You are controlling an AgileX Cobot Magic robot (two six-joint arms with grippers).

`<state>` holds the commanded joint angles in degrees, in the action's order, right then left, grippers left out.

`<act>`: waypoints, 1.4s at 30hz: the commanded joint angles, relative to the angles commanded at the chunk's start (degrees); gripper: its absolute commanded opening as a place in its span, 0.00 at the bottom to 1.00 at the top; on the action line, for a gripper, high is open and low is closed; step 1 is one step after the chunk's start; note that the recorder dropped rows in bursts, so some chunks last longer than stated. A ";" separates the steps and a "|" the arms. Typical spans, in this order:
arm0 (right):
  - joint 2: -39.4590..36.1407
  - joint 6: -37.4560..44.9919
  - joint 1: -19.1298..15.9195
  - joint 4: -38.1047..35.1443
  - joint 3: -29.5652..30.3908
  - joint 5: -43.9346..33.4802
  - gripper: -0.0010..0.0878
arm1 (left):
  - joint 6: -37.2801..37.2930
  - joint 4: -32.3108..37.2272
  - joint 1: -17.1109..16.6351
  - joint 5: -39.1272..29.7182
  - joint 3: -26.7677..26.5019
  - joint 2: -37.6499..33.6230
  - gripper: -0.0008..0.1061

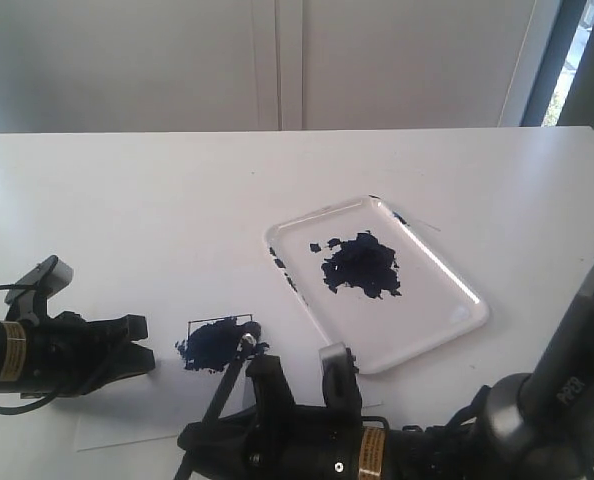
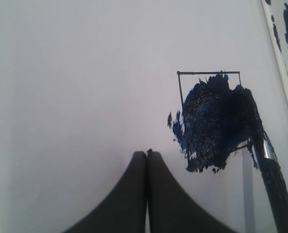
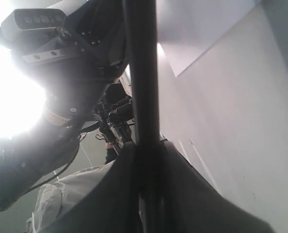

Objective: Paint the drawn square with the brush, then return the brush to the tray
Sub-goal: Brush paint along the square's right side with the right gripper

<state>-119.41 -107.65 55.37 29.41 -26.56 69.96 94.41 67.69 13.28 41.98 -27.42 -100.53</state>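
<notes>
Right gripper [image 3: 146,144] pinches the brush [image 2: 275,184], its bristles resting on the drawn square [image 2: 209,121].

You had a white table [image 1: 127,200]: tray [image 1: 427,320] lay flat mid-right in ext. view, paper sheet [image 1: 137,415] near it, front-left.

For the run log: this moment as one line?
phase: painting | right gripper: shut on brush | brush tip: on drawn square, largely blue | left gripper: shut, empty | tray: no brush
</notes>
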 joint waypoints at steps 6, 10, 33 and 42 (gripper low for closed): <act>0.00 -1.39 0.00 3.04 -6.35 -0.52 0.01 | 0.00 0.00 0.00 0.00 0.00 0.00 0.01; 0.00 -1.92 0.85 4.29 -7.76 -1.30 0.01 | 0.00 0.00 0.00 0.00 0.00 0.00 0.01; 0.00 -2.46 4.54 0.31 -6.74 -4.31 0.01 | 0.11 0.02 0.00 0.00 0.00 0.00 0.01; 0.00 -0.46 2.98 -1.38 -2.39 -0.57 0.01 | 0.11 0.02 0.00 0.00 0.00 0.00 0.01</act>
<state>-119.41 -108.11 58.35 28.03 -28.95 69.39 94.52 67.71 13.28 41.98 -27.42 -100.53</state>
